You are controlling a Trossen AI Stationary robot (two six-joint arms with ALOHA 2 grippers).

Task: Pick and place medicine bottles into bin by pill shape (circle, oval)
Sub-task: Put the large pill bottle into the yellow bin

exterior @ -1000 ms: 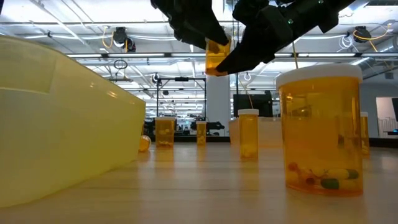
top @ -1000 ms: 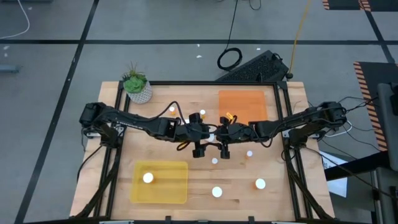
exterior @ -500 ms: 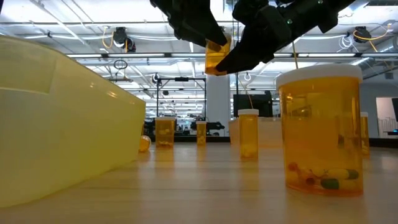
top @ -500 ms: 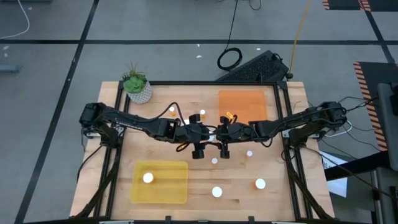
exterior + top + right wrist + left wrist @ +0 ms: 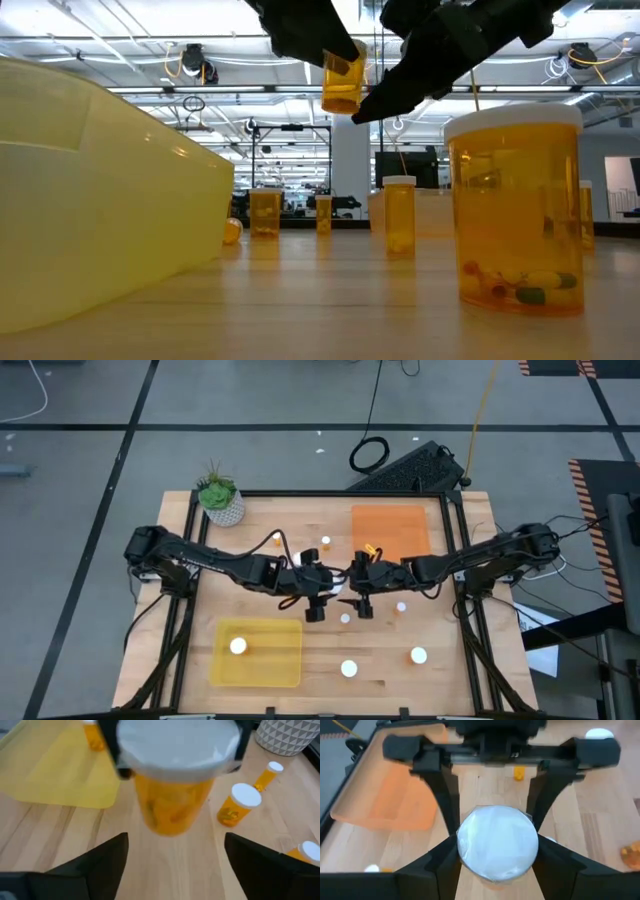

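Above the middle of the worktop (image 5: 300, 525) both arms reach inward from its side edges, stretched low and nearly level, so that the left gripper (image 5: 328, 581) and the right gripper (image 5: 352, 582) meet face to face. The left gripper's fingers (image 5: 445, 865) are clamped on the white cap of a medicine bottle (image 5: 343, 82), which hangs lifted clear of the wood, slightly tilted, its orange body pointing down toward the table. The right gripper's fingers (image 5: 102, 862) are spread wide apart, one to either side of the bottle's body without touching it. On the light wooden surface the yellow tray (image 5: 256, 653) lies by the near-left corner with one bottle (image 5: 238, 646) standing in it, and the orange tray (image 5: 390, 530) lies toward the far-right corner. Other bottles stand loose on the wood: one (image 5: 349, 669) and another (image 5: 418, 656) along the near edge, more close under the grippers and toward the far edge. A white pot with a green plant (image 5: 220, 499) sits at the far-left corner. Around the table is grey floor with dark lines, a coiled black cable (image 5: 370, 455) beyond the far edge, and in the low view a large hall with ceiling lights.
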